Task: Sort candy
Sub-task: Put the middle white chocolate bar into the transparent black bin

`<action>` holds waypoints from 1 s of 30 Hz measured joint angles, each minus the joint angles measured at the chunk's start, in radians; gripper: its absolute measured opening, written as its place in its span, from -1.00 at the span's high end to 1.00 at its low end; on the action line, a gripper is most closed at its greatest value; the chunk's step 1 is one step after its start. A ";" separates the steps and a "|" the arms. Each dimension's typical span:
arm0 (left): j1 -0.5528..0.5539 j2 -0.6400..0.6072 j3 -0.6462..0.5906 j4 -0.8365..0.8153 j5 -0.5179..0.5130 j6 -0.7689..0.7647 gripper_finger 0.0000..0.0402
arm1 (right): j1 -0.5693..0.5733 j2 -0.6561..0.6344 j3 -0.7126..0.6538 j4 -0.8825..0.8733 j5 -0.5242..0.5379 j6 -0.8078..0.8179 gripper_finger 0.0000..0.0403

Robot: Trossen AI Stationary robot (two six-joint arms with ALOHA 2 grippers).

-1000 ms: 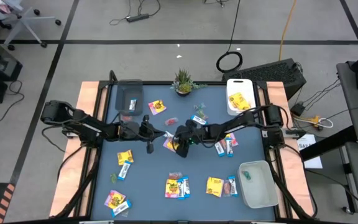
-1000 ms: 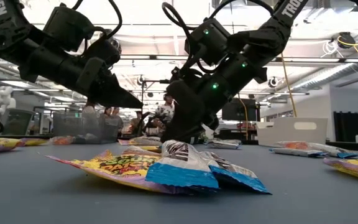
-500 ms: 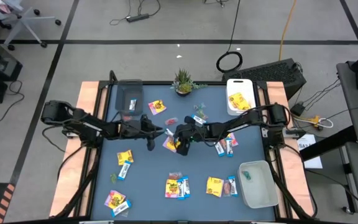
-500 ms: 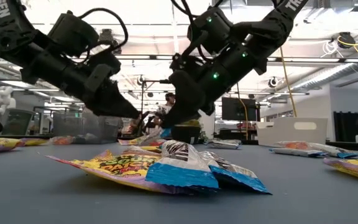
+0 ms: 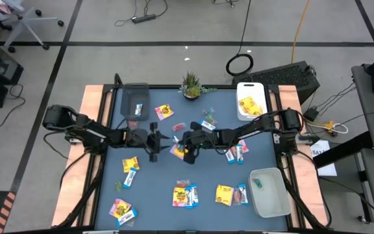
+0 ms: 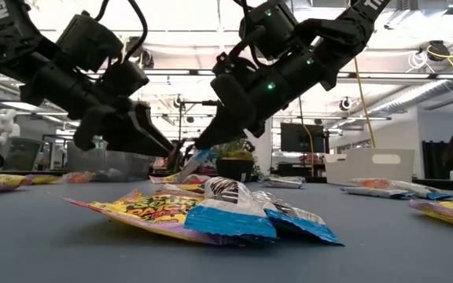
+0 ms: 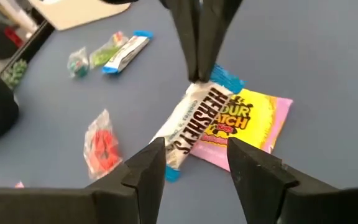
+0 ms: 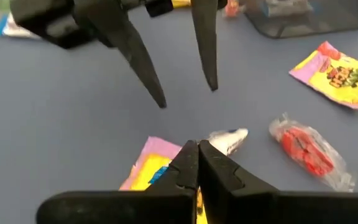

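From high overhead one camera looks straight down on my whole blue table (image 5: 161,195), both arms reaching in from nine and three o'clock toward the centre, while a second sits at tabletop level, close behind a yellow packet (image 6: 144,211) and a blue-and-white bar (image 6: 242,208), facing level across into the room. My left wrist camera looks closely down past my own parted fingers (image 7: 143,171) at a white bar held above a yellow packet (image 7: 253,121) by my right arm's pinched tips entering at twelve o'clock. My right wrist camera faces back, showing my left arm's fingers at twelve o'clock, so both wrist views share the table's middle.
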 joint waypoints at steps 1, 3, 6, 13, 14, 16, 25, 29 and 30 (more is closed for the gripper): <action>-0.005 0.000 0.003 -0.003 -0.002 0.013 0.11 | 0.000 0.000 0.000 0.010 -0.001 0.000 1.00; -0.015 0.000 0.011 -0.002 -0.019 0.015 0.11 | 0.000 0.000 0.000 0.016 -0.003 0.003 1.00; -0.026 0.000 0.030 -0.001 -0.040 0.023 0.11 | 0.000 0.000 0.000 0.016 -0.004 0.017 1.00; -0.041 0.014 0.080 -0.052 -0.013 0.040 0.11 | 0.000 0.000 0.000 0.043 -0.005 0.059 1.00; -0.041 0.019 0.084 -0.067 -0.012 0.040 0.11 | 0.000 0.000 0.000 0.048 -0.006 0.059 1.00; -0.041 0.039 0.095 -0.080 -0.011 0.040 0.11 | 0.000 0.000 0.000 0.054 -0.010 0.059 1.00; -0.040 0.141 0.107 -0.006 -0.016 0.045 0.11 | 0.000 0.000 0.000 0.072 -0.010 0.059 1.00; -0.028 0.191 0.144 -0.007 -0.052 0.044 0.11 | 0.000 0.000 0.000 0.069 -0.040 0.059 1.00; -0.021 0.199 0.150 -0.014 -0.057 0.042 0.11 | 0.001 0.000 0.000 0.068 -0.048 0.061 1.00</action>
